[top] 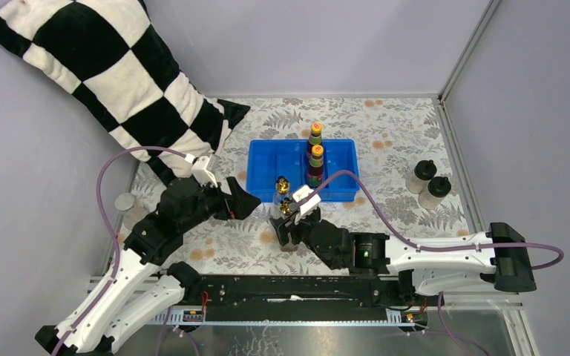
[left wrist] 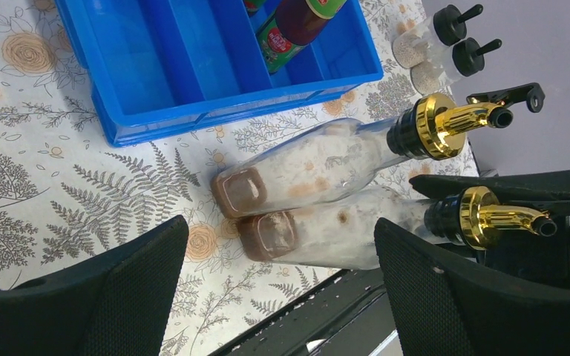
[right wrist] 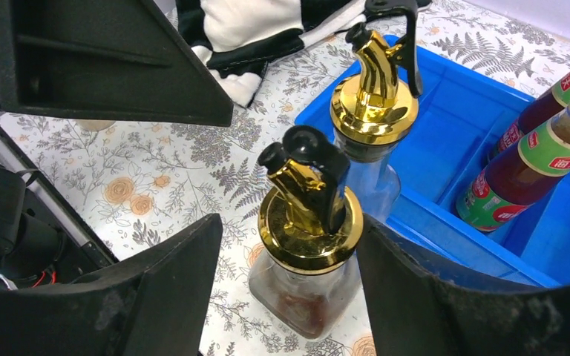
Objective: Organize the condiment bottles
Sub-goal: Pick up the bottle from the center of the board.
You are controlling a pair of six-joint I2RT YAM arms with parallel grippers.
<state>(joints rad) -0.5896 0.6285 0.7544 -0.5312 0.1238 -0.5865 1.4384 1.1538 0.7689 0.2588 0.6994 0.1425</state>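
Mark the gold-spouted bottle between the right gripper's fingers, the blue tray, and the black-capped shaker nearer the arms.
Gold-spouted bottle (right wrist: 308, 237): right wrist view, on its gold collar.
Blue tray (top: 267, 167): top view, on its bare left compartment.
Black-capped shaker (top: 434, 197): top view, on its clear body.

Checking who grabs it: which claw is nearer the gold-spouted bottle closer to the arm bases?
Right. The right claw straddles that gold-spouted bottle, one finger each side; the left claw hangs open to its left, clear of it.

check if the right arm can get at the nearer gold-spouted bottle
Probably yes: the right pincer is open with a finger on each side of the nearer gold-spouted bottle, nothing between. The other bottle behind it stands close, though.
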